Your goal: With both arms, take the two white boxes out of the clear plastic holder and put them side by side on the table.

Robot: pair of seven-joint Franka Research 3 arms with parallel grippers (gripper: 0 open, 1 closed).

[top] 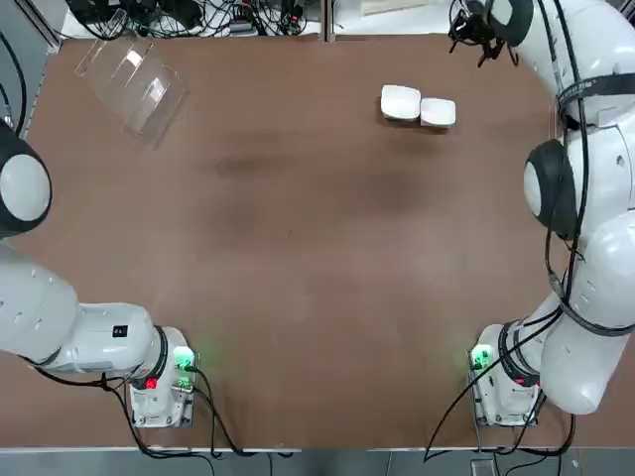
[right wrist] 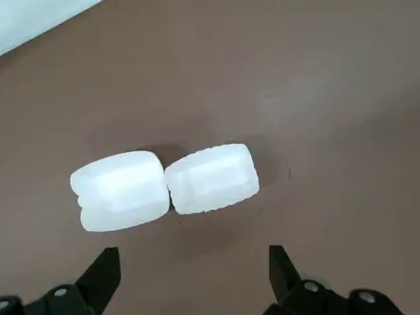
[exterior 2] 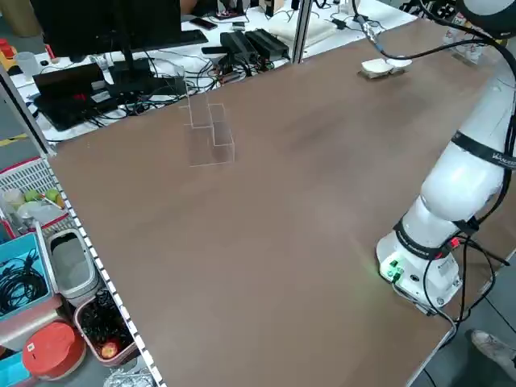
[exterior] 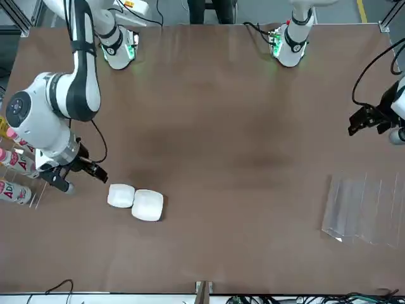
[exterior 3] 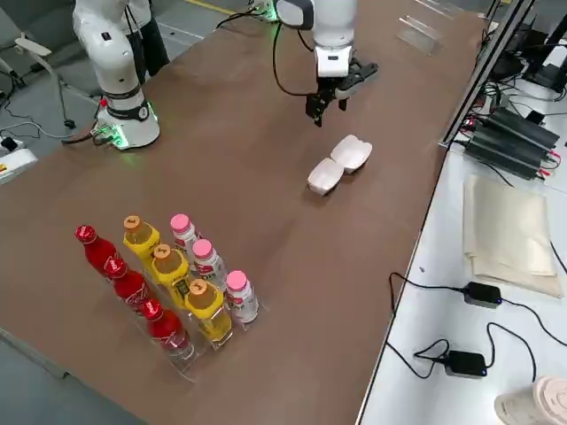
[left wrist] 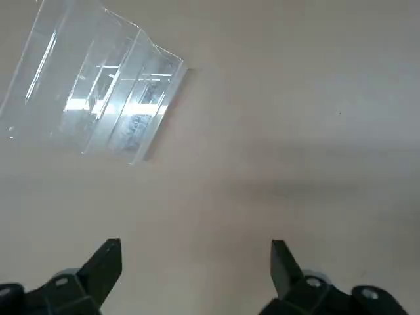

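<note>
- The two white boxes, the left-hand box and the right-hand box, sit side by side on the table, out of the holder, their facing sides touching
- They lie toward the far edge, right of the middle, the left-hand one set slightly farther from the robot
- The clear plastic holder is on the table near its far left corner, well apart from the boxes, turned at an angle to the edge, with no box in it
- The right gripper has its pincer wide, nothing between the fingers; it hangs above the table on the outer right side of the boxes, apart from both
- The left gripper also has its pincer wide and holds nothing; it is above the left side of the table, nearer the robot than the holder
- A clear rack with red-capped, orange-capped and pink-capped bottles stands on the right side of the table, beyond the right gripper from the boxes
</note>
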